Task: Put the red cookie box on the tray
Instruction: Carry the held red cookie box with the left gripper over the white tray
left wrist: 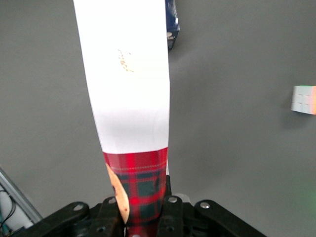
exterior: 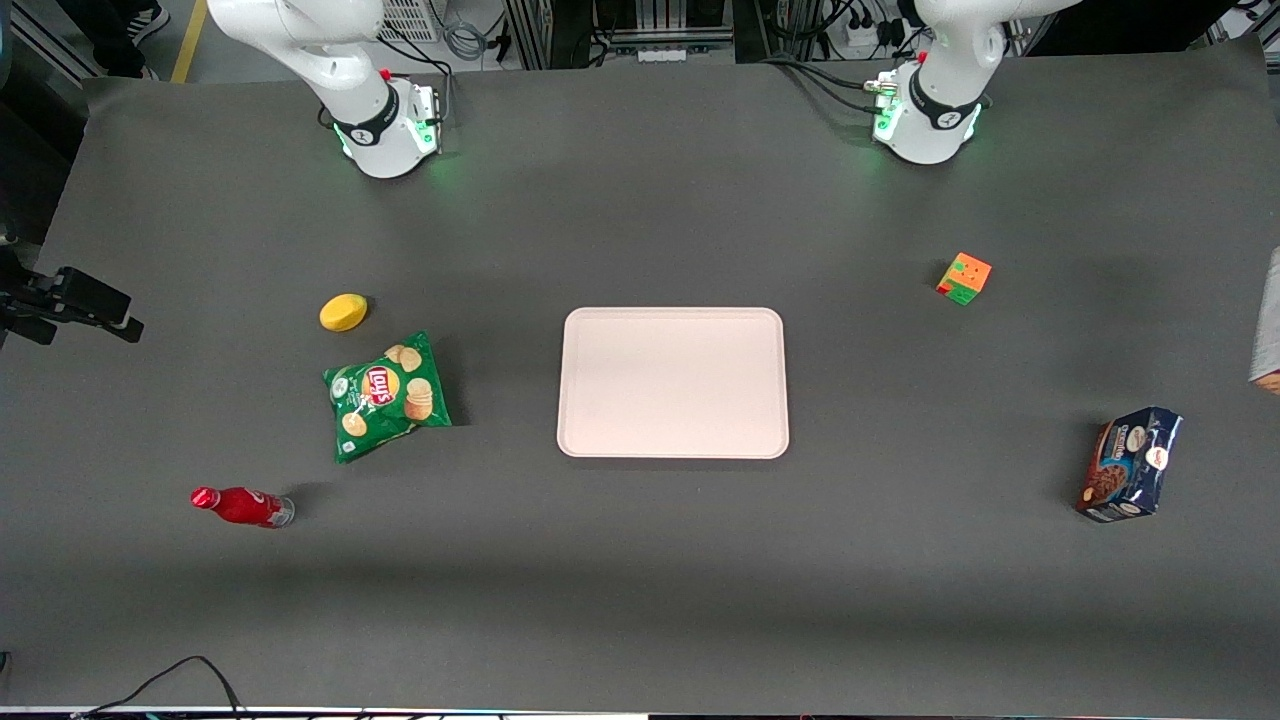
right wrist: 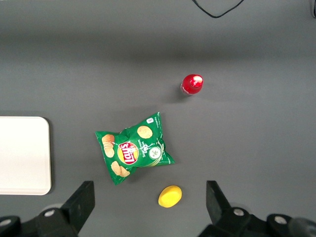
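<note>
The red cookie box (left wrist: 133, 98) is clamped at its tartan end by the pincer (left wrist: 143, 217), held above the worktop (exterior: 640, 560) at the working arm's end. The blue cookie packet (exterior: 1130, 465) lies near it. The pink tray (exterior: 672, 383) is well apart, mid-worktop.

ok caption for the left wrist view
Gripper clamps the red cookie box above the table.

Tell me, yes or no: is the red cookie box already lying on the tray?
No; the tray holds nothing, and the gripper grips the red cookie box above bare table.
</note>
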Robot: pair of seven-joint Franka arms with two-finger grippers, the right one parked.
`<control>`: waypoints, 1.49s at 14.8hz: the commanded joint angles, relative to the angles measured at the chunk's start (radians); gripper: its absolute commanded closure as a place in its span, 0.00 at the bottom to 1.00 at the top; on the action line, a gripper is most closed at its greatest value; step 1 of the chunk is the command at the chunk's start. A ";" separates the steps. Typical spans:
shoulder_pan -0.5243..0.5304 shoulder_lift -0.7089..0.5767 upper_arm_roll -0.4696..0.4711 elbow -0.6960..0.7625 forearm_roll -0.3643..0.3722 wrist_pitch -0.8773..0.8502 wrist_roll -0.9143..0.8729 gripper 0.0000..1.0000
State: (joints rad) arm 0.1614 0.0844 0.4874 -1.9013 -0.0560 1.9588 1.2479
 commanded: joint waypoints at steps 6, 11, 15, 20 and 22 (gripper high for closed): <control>-0.005 -0.002 -0.071 0.215 0.053 -0.195 -0.126 1.00; -0.005 -0.020 -0.271 0.214 0.058 -0.300 -0.460 1.00; -0.035 -0.017 -0.433 0.203 0.059 -0.327 -0.775 1.00; -0.138 -0.011 -0.588 0.196 0.055 -0.363 -1.236 1.00; -0.143 -0.002 -0.680 0.197 0.044 -0.354 -1.382 1.00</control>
State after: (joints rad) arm 0.0412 0.0804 -0.1017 -1.7167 -0.0146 1.6210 0.0721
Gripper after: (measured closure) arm 0.740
